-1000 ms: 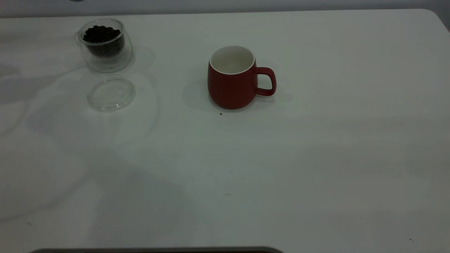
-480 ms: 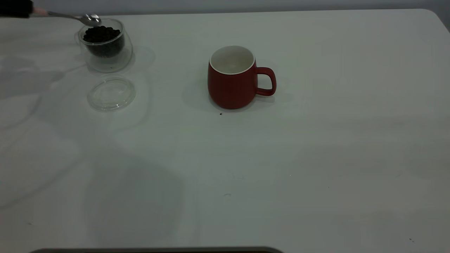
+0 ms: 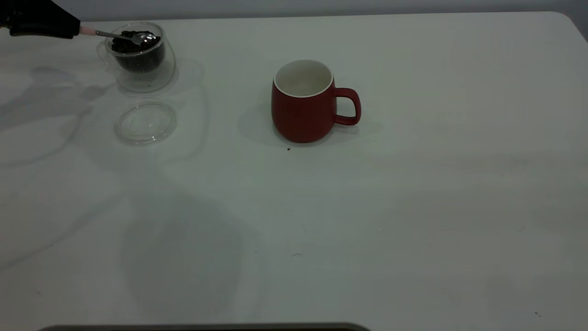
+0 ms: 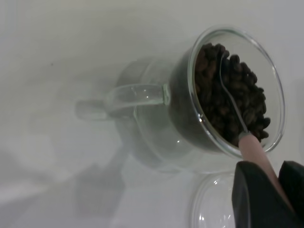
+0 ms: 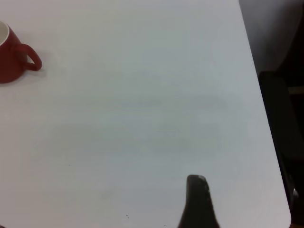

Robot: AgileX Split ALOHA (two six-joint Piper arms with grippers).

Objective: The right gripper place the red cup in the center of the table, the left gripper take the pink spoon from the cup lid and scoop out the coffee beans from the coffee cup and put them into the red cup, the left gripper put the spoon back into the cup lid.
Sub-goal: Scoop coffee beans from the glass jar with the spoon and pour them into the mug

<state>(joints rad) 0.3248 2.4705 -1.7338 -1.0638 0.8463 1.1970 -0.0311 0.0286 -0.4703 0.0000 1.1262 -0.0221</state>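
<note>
Your left gripper at 10 o'clock, clamped on pink spoon, bowl dug into coffee beans in coffee cup. Cup lid just beside cup, nothing on it. Red cup mid-table, well apart, path clear. White table, few dark specks. Right gripper: can't tell.

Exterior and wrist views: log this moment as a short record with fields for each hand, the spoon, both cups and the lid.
left hand: at the table's far left, shut on the pink spoon
spoon bowl: dipped into the coffee beans
coffee cup: upright, holding beans
cup lid: flat on the table, empty, in front of the coffee cup
red cup: mid-table, upright, no beans visible inside
right hand: away from the cups, holding nothing
</note>
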